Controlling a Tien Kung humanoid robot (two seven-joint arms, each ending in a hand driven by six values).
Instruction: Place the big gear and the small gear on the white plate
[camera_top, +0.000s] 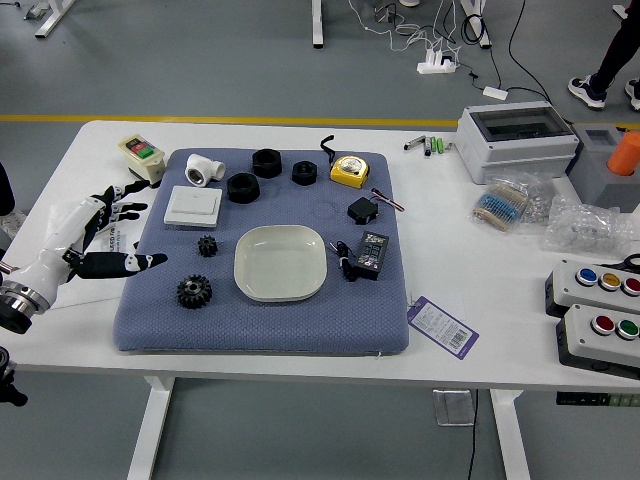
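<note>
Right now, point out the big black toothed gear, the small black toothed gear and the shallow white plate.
Big black gear (194, 291): head view, middle of its upper side.
Small black gear (207, 246): head view, middle of its upper side.
White plate (281, 263): head view, bare inner floor.

High on the near side, well back, the head view faces forward, down over the table (430, 230).

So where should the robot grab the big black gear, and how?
Probably by its toothed rim, fingertips on opposite sides, coming down from above. The big gear seems to lie flat on the blue mat, so its round edge is easiest to pinch. The open left hand could reach in from the left.
</note>
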